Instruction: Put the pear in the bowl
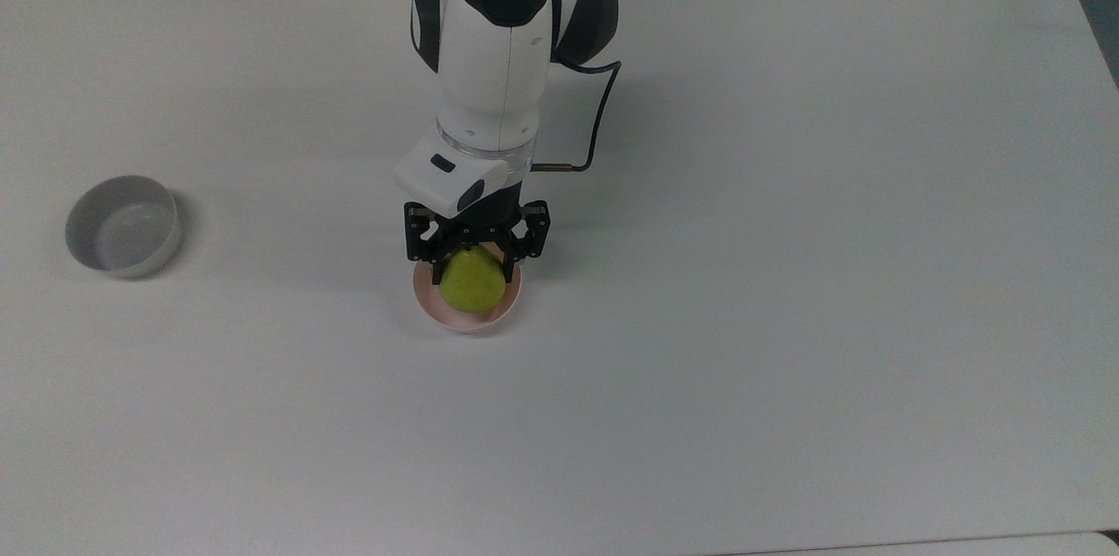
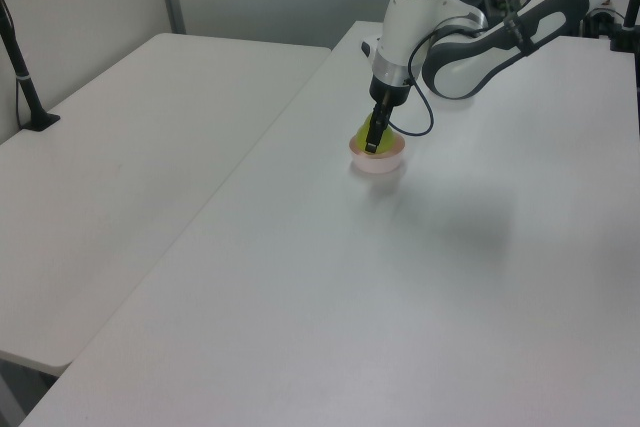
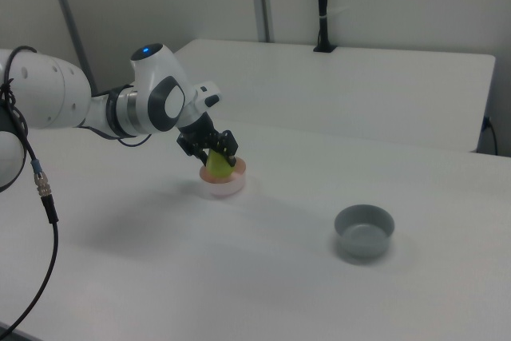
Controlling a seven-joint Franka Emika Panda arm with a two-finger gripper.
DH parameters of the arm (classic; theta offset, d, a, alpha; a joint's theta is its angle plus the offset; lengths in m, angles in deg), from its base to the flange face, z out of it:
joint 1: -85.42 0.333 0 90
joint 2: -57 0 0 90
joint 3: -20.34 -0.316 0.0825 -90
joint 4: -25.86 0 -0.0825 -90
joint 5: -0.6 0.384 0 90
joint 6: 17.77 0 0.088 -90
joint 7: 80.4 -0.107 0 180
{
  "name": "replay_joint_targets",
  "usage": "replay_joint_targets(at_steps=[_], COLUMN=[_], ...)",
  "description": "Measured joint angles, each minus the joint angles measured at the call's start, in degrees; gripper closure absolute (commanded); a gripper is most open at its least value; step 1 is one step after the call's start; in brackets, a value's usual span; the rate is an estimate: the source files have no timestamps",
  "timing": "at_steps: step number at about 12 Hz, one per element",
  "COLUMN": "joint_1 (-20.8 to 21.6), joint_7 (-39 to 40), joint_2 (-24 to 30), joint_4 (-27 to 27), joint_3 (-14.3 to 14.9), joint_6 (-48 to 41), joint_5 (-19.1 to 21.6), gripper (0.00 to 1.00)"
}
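The yellow-green pear (image 1: 472, 284) (image 2: 366, 137) (image 3: 219, 165) sits low inside the pale pink bowl (image 1: 469, 319) (image 2: 377, 160) (image 3: 222, 188), near the table's middle. My gripper (image 1: 475, 263) (image 3: 214, 148) reaches down over the bowl with its black fingers closed on the pear's upper sides. Whether the pear's base touches the bowl's floor cannot be told.
A grey bowl (image 1: 122, 225) (image 3: 364, 231) stands alone at the top view's left. The white table (image 1: 787, 276) spreads wide around both bowls. A second white table (image 2: 130, 147) adjoins it, with a dark post (image 3: 322, 5) at its far edge.
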Motion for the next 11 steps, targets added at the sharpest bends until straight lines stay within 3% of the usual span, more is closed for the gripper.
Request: replay_joint_targets(at_steps=[1,2,11], joint_1=[0.0,0.0,-0.4], joint_7=[0.0,0.0,-0.2], joint_2=[-0.1,-0.2,0.2], joint_4=[0.0,0.0,0.7], joint_3=[0.0,0.0,0.0], joint_6=[0.2,0.3,0.3], joint_5=[0.0,0.0,0.0], gripper=[0.12,0.01,0.00])
